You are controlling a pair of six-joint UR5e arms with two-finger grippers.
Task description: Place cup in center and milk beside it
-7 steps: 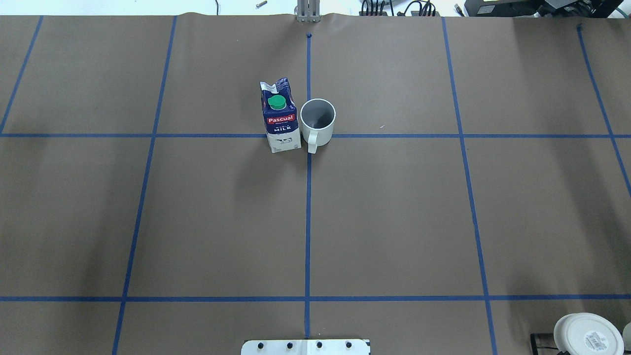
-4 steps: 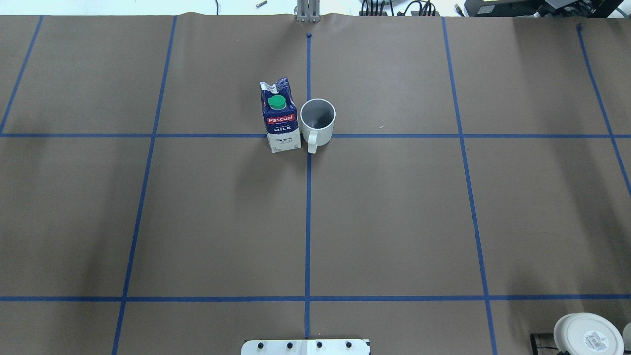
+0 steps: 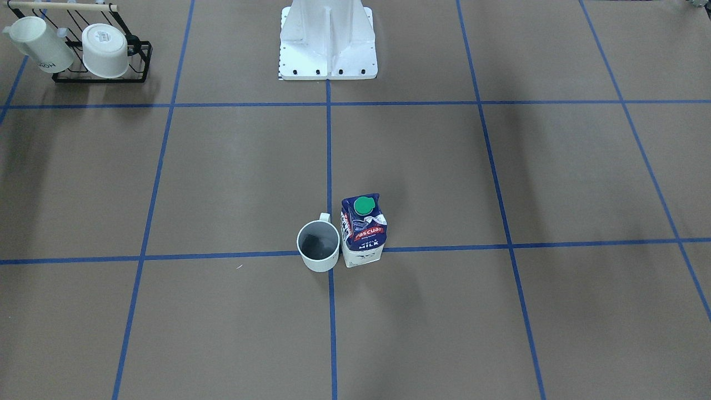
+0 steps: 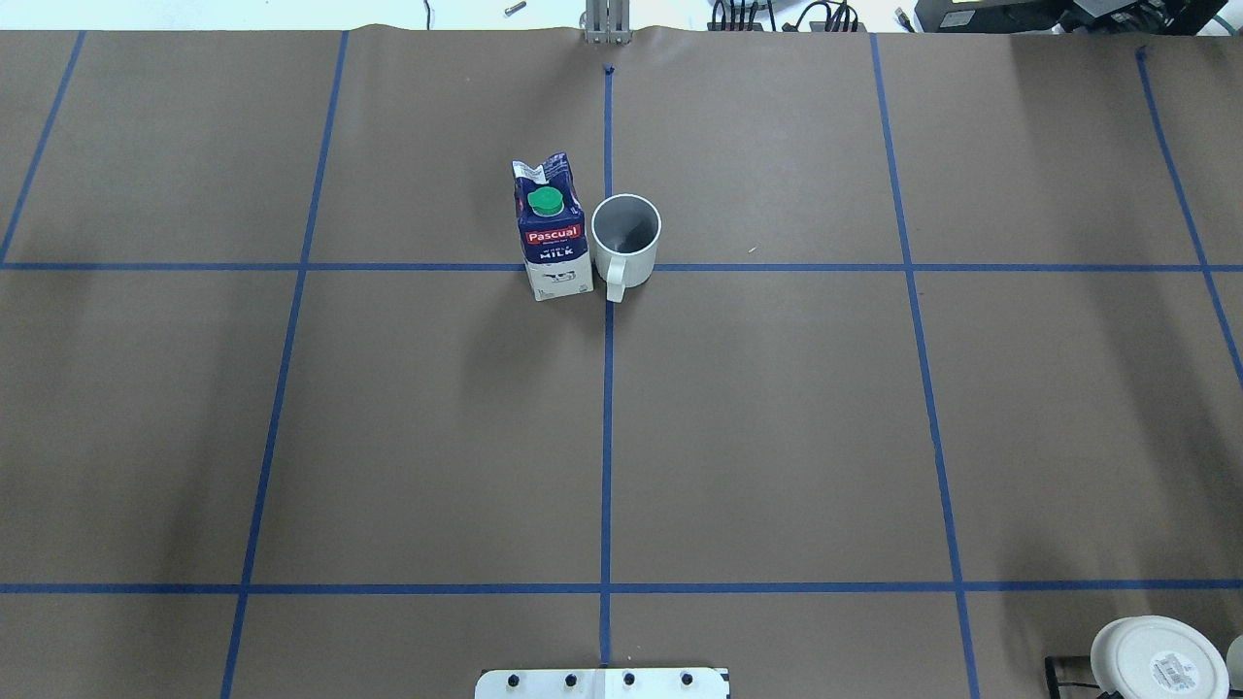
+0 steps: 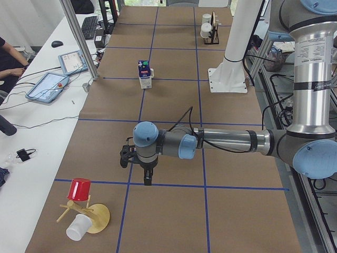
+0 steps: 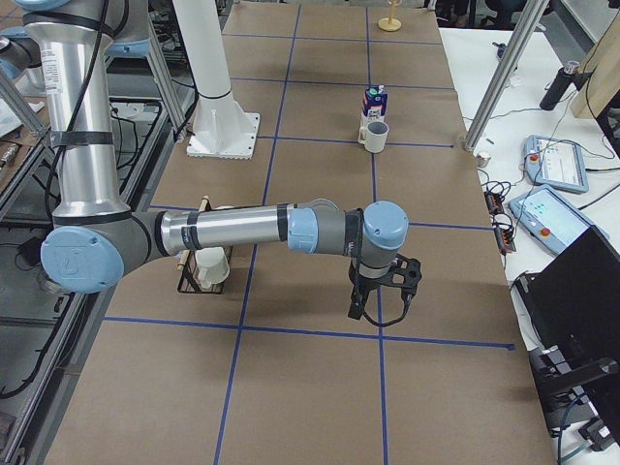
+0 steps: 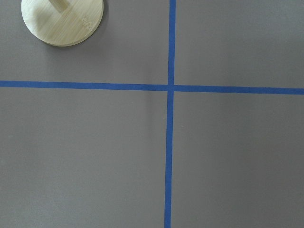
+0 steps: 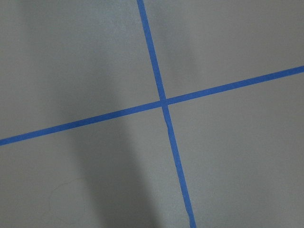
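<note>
The white cup (image 4: 626, 254) stands upright over the middle tape crossing, which it hides, with its handle toward the robot. The blue and white milk carton (image 4: 554, 238) stands upright right beside it, on the robot's left. Both also show in the front view, cup (image 3: 318, 250) and milk (image 3: 364, 230). The left gripper (image 5: 145, 176) shows only in the exterior left view, far from both, pointing down over bare table; I cannot tell whether it is open or closed. The right gripper (image 6: 378, 310) shows only in the exterior right view, also far off; I cannot tell whether it is open or closed.
A black rack (image 3: 100, 78) with two creamy mugs stands near the robot's right side. A wooden stand (image 5: 97, 219) with a red cup (image 5: 79, 190) and a white cup (image 5: 79, 227) sits at the table's left end. The white robot base (image 3: 328, 50) stands at the near edge.
</note>
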